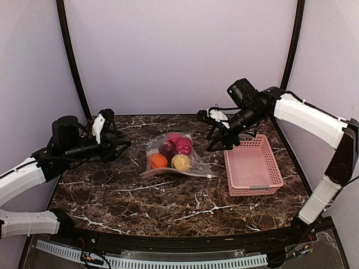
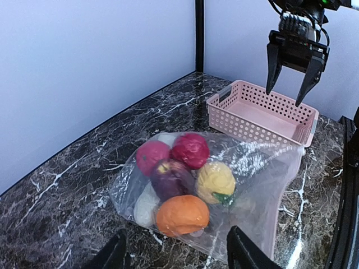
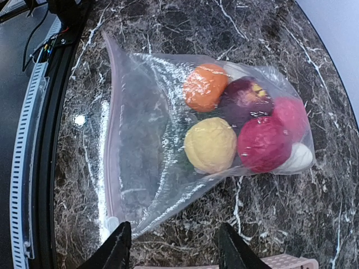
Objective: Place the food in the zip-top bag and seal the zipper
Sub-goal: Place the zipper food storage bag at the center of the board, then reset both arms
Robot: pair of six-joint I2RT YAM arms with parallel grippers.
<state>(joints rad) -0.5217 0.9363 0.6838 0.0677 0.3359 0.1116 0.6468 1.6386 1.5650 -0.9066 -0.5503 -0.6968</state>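
Observation:
The zip-top bag (image 1: pixel 196 162) lies flat mid-table with the food inside: two red balls (image 2: pixel 190 150), a dark maroon piece (image 2: pixel 171 176), a yellow one (image 2: pixel 215 181), an orange one (image 2: pixel 182 214) and two white pieces (image 2: pixel 147 204). The zipper (image 3: pixel 110 140) is a pinkish strip along the bag's near edge, lying flat. My left gripper (image 1: pixel 120 148) hovers left of the bag, open and empty. My right gripper (image 1: pixel 220 145) hangs above the table between bag and basket, open, holding nothing. In the left wrist view the right gripper (image 2: pixel 285 95) is seen spread above the basket.
A pink lattice basket (image 1: pixel 253 168) stands empty to the right of the bag, under the right arm. Grey walls with black posts enclose the back and sides. A black rail runs along the table's near edge (image 3: pixel 42 140).

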